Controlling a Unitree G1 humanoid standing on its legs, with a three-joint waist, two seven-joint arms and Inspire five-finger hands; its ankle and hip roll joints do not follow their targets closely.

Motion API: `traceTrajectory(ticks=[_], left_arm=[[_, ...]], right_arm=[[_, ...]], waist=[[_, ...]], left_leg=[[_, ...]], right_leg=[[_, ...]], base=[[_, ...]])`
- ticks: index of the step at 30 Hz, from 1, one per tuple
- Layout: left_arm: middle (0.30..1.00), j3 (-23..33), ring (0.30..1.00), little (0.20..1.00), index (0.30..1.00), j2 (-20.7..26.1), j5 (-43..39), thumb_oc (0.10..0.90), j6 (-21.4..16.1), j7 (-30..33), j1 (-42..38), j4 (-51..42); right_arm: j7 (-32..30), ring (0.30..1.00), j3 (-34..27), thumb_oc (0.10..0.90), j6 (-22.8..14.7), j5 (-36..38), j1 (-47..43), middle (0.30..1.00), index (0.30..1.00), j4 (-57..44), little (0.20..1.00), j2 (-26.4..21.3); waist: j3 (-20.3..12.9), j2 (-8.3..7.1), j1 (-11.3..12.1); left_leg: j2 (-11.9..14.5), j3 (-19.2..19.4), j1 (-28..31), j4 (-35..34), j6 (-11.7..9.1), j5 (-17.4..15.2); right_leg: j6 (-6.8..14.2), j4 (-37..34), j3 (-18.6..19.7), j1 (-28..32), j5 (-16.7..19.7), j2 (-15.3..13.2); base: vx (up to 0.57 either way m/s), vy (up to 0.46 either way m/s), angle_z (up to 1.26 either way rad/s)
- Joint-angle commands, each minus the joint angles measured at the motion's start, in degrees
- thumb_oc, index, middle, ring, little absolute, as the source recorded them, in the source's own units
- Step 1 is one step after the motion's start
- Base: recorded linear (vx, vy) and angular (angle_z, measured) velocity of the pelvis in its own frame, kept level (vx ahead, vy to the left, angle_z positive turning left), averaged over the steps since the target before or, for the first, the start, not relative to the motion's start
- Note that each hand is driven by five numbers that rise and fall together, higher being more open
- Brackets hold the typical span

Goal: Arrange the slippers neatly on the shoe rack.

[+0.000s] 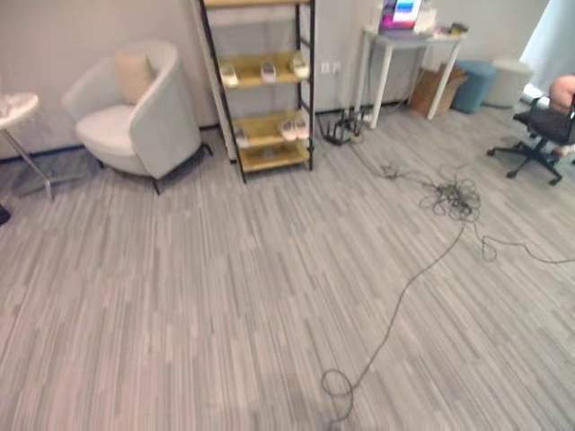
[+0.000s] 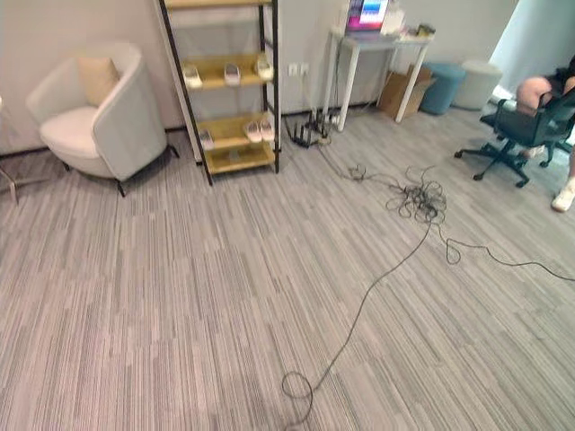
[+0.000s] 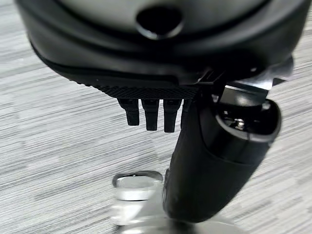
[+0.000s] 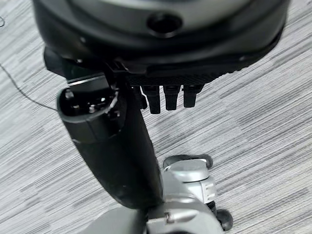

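From the head camera I see the shoe rack (image 1: pixel 260 85) standing against the far wall, a black metal frame with light wooden shelves. The slippers (image 1: pixel 261 71) are on it already: three pale ones sit side by side on the upper visible shelf, and more pale slippers (image 1: pixel 289 128) lie on the shelf below, one near the left post and a pair near the right post. They are white or cream with darker insoles. Each seems to lie with its long axis running front to back across the shelf; I cannot tell which end is the toe at this range.

My left hand (image 3: pixel 161 114) hangs over bare floor in its wrist view, fingers straight and relaxed, thumb out beside them, holding nothing. My right hand (image 4: pixel 165 97) hangs the same way in its own view, fingers loose and nothing in its grasp.

The floor (image 1: pixel 225 296) is grey carpet with fine stripes. A pale armchair (image 1: pixel 135 117) with a beige cushion stands left of the rack, and the edge of a small round side table (image 1: pixel 13 112) shows further left. Right of the rack a white counter (image 1: pixel 404 63) carries a lit laptop (image 1: pixel 400 13). A cardboard box (image 1: pixel 436 90) and a teal stool (image 1: pixel 473 85) sit past it. A person sits on a black office chair (image 2: pixel 521 135) at the far right.
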Motion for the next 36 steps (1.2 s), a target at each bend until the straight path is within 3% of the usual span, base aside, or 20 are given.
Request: traceTrajectory(ticks=[1, 2, 3, 6, 9, 10, 12, 13, 14, 16, 18, 19, 21, 24, 26, 31, 33, 34, 35, 36], left_arm=[[0.900, -1.56, 0.900, 0.900, 0.900, -0.65, 0.58, 0.800, -0.53, 0.67, -0.48, -0.49], [0.900, -1.62, 0.900, 0.900, 0.900, -0.83, 0.64, 0.800, -0.54, 0.73, -0.86, -0.61], [0.900, -1.73, 0.900, 0.900, 0.900, -1.53, 1.02, 0.800, -0.41, 0.68, -0.13, -0.39], [0.900, -2.95, 0.900, 0.900, 0.900, -2.34, 1.72, 0.800, -0.38, 0.84, 0.10, 0.06], [0.900, -2.79, 0.900, 0.900, 0.900, -2.02, 2.26, 0.800, -0.15, 0.70, 0.27, 0.70], [0.900, -1.76, 0.900, 0.900, 0.900, -1.19, 3.74, 0.800, 0.28, 0.84, 1.22, 1.56], [0.900, -1.52, 0.900, 0.900, 0.900, -0.08, 5.65, 0.800, 0.65, 1.12, 1.61, 1.91], [0.900, -1.88, 0.900, 0.900, 0.900, 0.96, 6.12, 0.800, 0.54, 1.18, 0.94, 1.29], [0.900, -1.89, 0.900, 0.900, 0.900, 0.94, 6.12, 0.800, 0.54, 1.18, 0.93, 1.29], [0.900, -2.94, 0.900, 0.900, 0.900, 1.55, 6.60, 0.800, 0.60, 1.88, -0.05, -0.17], [0.900, -3.22, 0.900, 0.900, 0.900, 2.65, 5.07, 0.800, 0.49, 2.36, -1.63, -1.96], [0.900, -2.85, 0.900, 0.900, 0.900, 2.91, 4.22, 0.800, 0.35, 2.61, -2.25, -2.56], [0.900, -1.82, 0.900, 0.900, 0.900, 3.72, 2.01, 0.800, -0.24, 3.48, -3.59, -3.81], [0.900, -2.19, 0.900, 0.900, 0.900, 3.49, 1.38, 0.800, -0.83, 3.40, -3.79, -4.31], [0.900, -4.51, 0.900, 0.900, 0.900, 1.67, 5.01, 0.800, -1.48, 3.23, -4.86, -4.19], [0.900, -5.69, 0.900, 0.900, 0.900, -0.80, 8.11, 0.800, -1.12, 2.76, -4.35, -0.69], [0.900, -5.59, 0.900, 0.900, 0.900, -2.71, 9.29, 0.800, -0.42, 1.63, -1.57, 1.17], [0.900, -5.67, 0.900, 0.900, 0.900, -2.97, 9.64, 0.800, -0.08, 1.29, -0.78, 1.65], [0.900, -5.68, 0.900, 0.900, 0.900, -3.00, 9.64, 0.800, -0.08, 1.29, -0.77, 1.64], [0.900, -5.69, 0.900, 0.900, 0.900, -3.36, 9.65, 0.800, -0.03, 1.07, -0.04, 1.63]], right_arm=[[-1.13, 0.900, 1.80, 0.800, -0.82, 1.52, 0.97, 0.900, 0.900, -2.67, 0.900, -2.17], [-1.54, 0.900, 1.76, 0.800, -0.74, 1.44, 0.90, 0.900, 0.900, -2.35, 0.900, -2.30], [-1.70, 0.900, 1.51, 0.800, -0.44, 1.56, 0.83, 0.900, 0.900, -1.30, 0.900, -2.36], [-2.16, 0.900, 2.84, 0.800, -0.56, -0.40, 0.67, 0.900, 0.900, 0.59, 0.900, -2.07], [-2.11, 0.900, 4.85, 0.800, -0.03, -4.33, 0.38, 0.900, 0.900, 1.78, 0.900, -1.54], [-1.39, 0.900, 6.33, 0.800, 0.30, -7.87, 0.46, 0.900, 0.900, 1.09, 0.900, -1.03], [-0.90, 0.900, 6.61, 0.800, 0.48, -9.02, 1.14, 0.900, 0.900, 0.33, 0.900, -0.71], [-0.53, 0.900, 7.18, 0.800, 0.44, -9.77, 1.02, 0.900, 0.900, -0.34, 0.900, -0.93], [-0.53, 0.900, 7.17, 0.800, 0.44, -9.77, 1.01, 0.900, 0.900, -0.34, 0.900, -0.95], [-0.71, 0.900, 7.52, 0.800, 0.49, -10.45, 0.34, 0.900, 0.900, -1.97, 0.900, -1.51], [-0.89, 0.900, 7.84, 0.800, 0.29, -10.39, 0.05, 0.900, 0.900, -4.45, 0.900, -1.68], [-0.96, 0.900, 8.03, 0.800, 0.12, -10.49, 0.11, 0.900, 0.900, -5.40, 0.900, -1.76], [-0.89, 0.900, 8.53, 0.800, -0.21, -10.53, 0.54, 0.900, 0.900, -5.09, 0.900, -1.19], [-0.70, 0.900, 8.58, 0.800, -0.13, -10.66, 0.54, 0.900, 0.900, -3.85, 0.900, -1.19], [-0.57, 0.900, 7.26, 0.800, 0.39, -10.41, 1.25, 0.900, 0.900, -0.68, 0.900, -1.06], [-0.77, 0.900, 5.00, 0.800, 0.83, -9.57, 1.43, 0.900, 0.900, 1.71, 0.900, -0.89], [-0.36, 0.900, 4.39, 0.800, 0.89, -9.04, 2.01, 0.900, 0.900, 2.40, 0.900, -1.27], [-0.22, 0.900, 4.24, 0.800, 1.26, -9.05, 1.78, 0.900, 0.900, 2.80, 0.900, -1.76], [-0.21, 0.900, 4.23, 0.800, 1.26, -9.05, 1.79, 0.900, 0.900, 2.80, 0.900, -1.79], [-0.16, 0.900, 4.33, 0.800, 1.18, -9.19, 1.93, 0.900, 0.900, 3.60, 0.900, -2.23]], waist=[[1.37, -1.31, -1.05], [1.34, -1.23, -1.07], [0.65, -0.12, -0.36], [0.36, 0.88, 2.54], [-0.16, 0.30, 4.42], [-1.51, -0.69, 5.60], [-2.73, -2.43, 5.83], [-2.83, -3.16, 5.59], [-2.92, -3.05, 5.66], [-1.97, -2.82, 4.35], [-0.48, -0.97, 2.72], [0.00, -0.24, 1.97], [0.96, 0.44, 0.57], [1.86, 0.70, -0.72], [2.37, 0.70, -4.11], [1.36, 1.84, -6.66], [-0.59, 1.77, -7.65], [-1.06, 2.22, -7.57], [-1.08, 2.34, -7.60], [-1.24, 3.07, -7.43]], left_leg=[[4.51, 3.11, 1.48, 4.28, 2.63, -2.12], [5.24, 5.51, 0.07, 0.97, 3.23, -3.51], [4.38, 7.73, 0.05, -11.00, 4.68, -5.55], [2.94, 3.61, -2.17, -31.91, 3.25, 2.01], [3.03, 1.21, -3.25, -36.20, 2.81, 4.18], [2.13, 0.15, -3.77, -33.94, 3.15, 6.70], [0.69, 0.85, -3.75, -30.64, 4.63, 5.94], [-0.81, 1.50, -1.63, -29.92, 6.72, 3.12], [-0.66, 1.50, -1.73, -29.96, 6.70, 3.18], [-2.01, 2.28, 2.58, -29.62, 9.17, -0.30], [-2.08, 1.87, 7.74, -31.00, 10.95, -2.51], [-2.46, 1.12, 10.07, -31.71, 11.40, -3.49], [-3.28, 0.03, 14.92, -32.62, 11.34, -5.74], [-3.67, -0.50, 17.81, -32.83, 10.55, -7.21], [-4.45, -3.40, 25.68, -35.96, 8.38, -10.91], [-3.91, -6.02, 30.86, -36.99, 6.99, -14.11], [-3.64, -7.64, 32.61, -30.06, 5.45, -14.82], [-2.76, -7.31, 31.77, -25.40, 4.39, -12.42], [-2.64, -7.33, 31.66, -25.17, 4.35, -12.59], [-0.82, -7.26, 29.41, -15.20, 2.66, -6.02]], right_leg=[[5.03, -8.36, 0.20, 8.78, 0.68, -0.55], [5.22, -9.70, -0.27, 10.07, -0.05, -0.53], [6.36, -11.59, -0.28, 12.22, -1.20, -0.44], [8.02, -13.45, -0.39, 16.92, -3.25, -0.23], [8.77, -13.31, 0.22, 18.96, -3.99, -0.55], [9.93, -11.97, 1.34, 20.58, -4.17, -1.48], [11.63, -6.48, 2.66, 19.63, 0.14, -3.46], [13.84, 3.97, 2.99, 15.90, 6.65, -5.48], [13.81, 3.92, 3.07, 15.76, 6.77, -5.35], [14.37, 15.72, 2.49, 11.26, 18.47, -8.38], [13.07, 24.82, 0.70, 4.44, 19.45, -9.02], [12.34, 25.47, -0.35, 1.78, 17.18, -8.78], [10.71, 20.37, -3.84, -3.81, 10.41, -7.43], [10.69, 11.76, -6.06, -6.24, 8.02, -5.99], [13.86, -13.51, -4.77, -10.67, 11.97, -3.49], [15.18, -16.21, -2.14, -14.74, 14.04, -3.56], [13.02, -12.11, -0.18, -12.14, 16.11, -3.07], [12.08, -11.18, -0.37, -11.01, 15.74, -2.35], [12.05, -11.15, -0.45, -11.02, 15.70, -2.25], [10.09, -9.97, -0.51, -9.10, 14.51, -0.75]], base=[[0.16, -0.033, 0.06], [0.39, 0.127, -0.01], [0.54, 0.204, 0.16], [0.47, 0.197, 0.14], [0.48, 0.150, -0.16], [0.77, 0.296, -0.38], [0.73, 0.350, -0.31], [0.46, 0.278, -0.20], [0.39, 0.293, -0.40], [0.37, 0.307, -0.18], [0.45, 0.330, 0.01], [0.46, 0.254, -0.04], [0.53, 0.154, 0.03], [0.48, 0.019, -0.10], [0.82, -0.073, 0.05], [0.57, -0.083, 0.66], [0.87, -0.266, 0.56], [0.68, -0.227, 0.36], [0.44, -0.222, 0.11], [0.36, -0.271, -0.03]])
